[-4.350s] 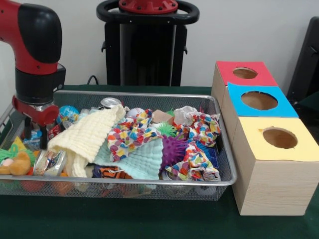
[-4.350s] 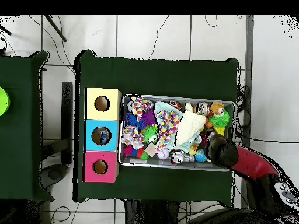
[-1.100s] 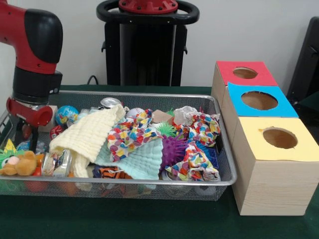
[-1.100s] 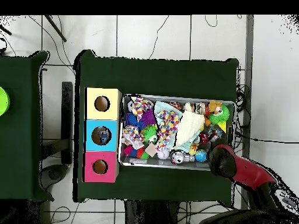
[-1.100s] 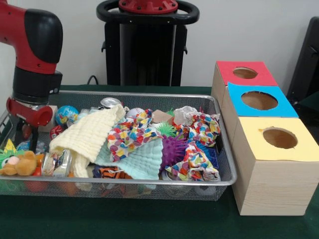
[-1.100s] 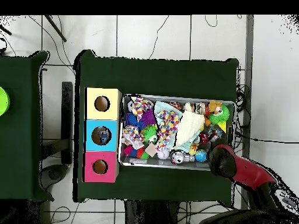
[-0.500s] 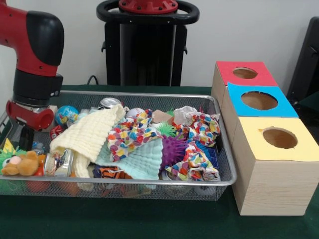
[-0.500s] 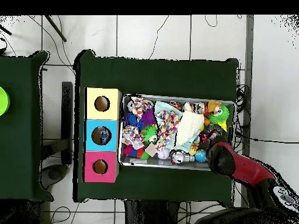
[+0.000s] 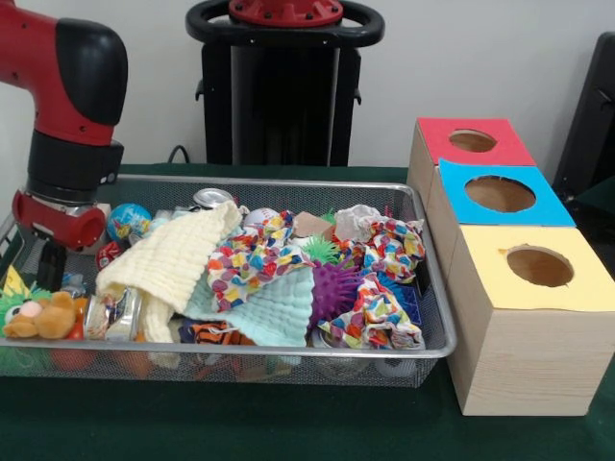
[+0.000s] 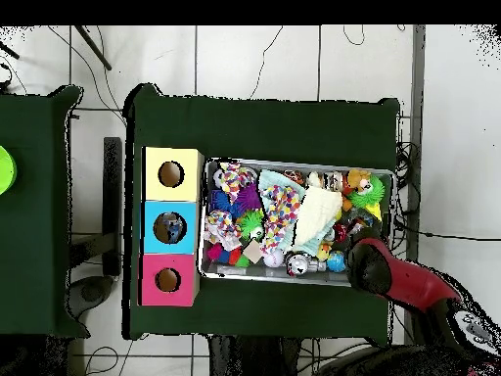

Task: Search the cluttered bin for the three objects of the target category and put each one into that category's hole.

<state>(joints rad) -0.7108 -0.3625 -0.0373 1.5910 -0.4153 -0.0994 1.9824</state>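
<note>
Your gripper (image 9: 43, 261) sits at the bin's (image 9: 288, 182) 9 o'clock end in the front view, low among toys; it's clamped. No bottles visible, likely under the cloths (image 9: 183, 254). Blue box hole (image 9: 500, 193) waits at 3 o'clock.

The bin (image 9: 434, 351) is mostly full, with some bare mesh showing at the left end. A pale yellow cloth (image 9: 173, 259), a mint cloth (image 9: 274, 309) and colourful patterned cloths (image 9: 384, 288) lie over the middle and right, hiding what is underneath. A purple spiky ball (image 9: 333, 288) rises among them. At the left end the arm (image 9: 67, 106) stands over the far corner, blocking entry there, just beside a stuffed toy (image 9: 43, 315). Above the clutter the way is open. The green surface (image 9: 240, 423) in front of the bin lies bare. The three boxes stand touching the bin's right wall; the blue hole (image 9: 500, 194) is open from above.
</note>
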